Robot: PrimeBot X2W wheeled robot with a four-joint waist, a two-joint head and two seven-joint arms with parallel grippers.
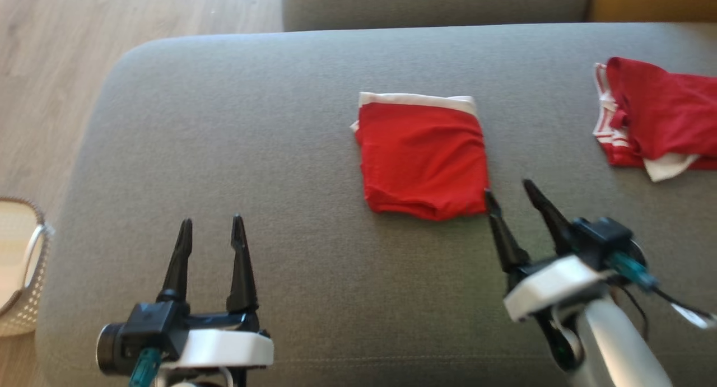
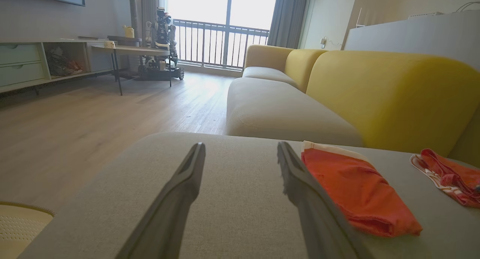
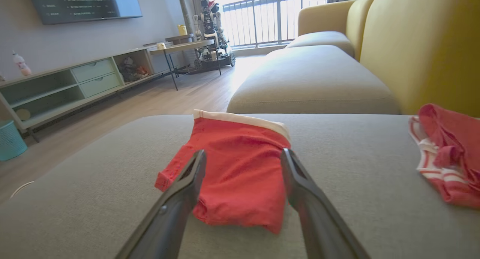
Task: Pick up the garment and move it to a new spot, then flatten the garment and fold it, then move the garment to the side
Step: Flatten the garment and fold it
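Garment [image 1: 423, 157] sits folded in neat red rectangle, white band at far edge, mid sofa cushion [image 1: 280, 124]. By your view, pick-up, flattening and folding look done.
Right gripper [image 1: 507, 187]: fingers apart, empty, one tip just at garment's near right corner.
Left gripper [image 1: 212, 220]: fingers apart, empty, well clear on garment's left.
Left for you: take folded garment, move it aside, perhaps toward second red garment [image 1: 661, 112] at cushion's right end. Mind fold doesn't spill open.

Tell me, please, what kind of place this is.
Probably a home living room: a yellow sofa, a TV on the wall, and a low cabinet with drawers standing on a wooden floor.
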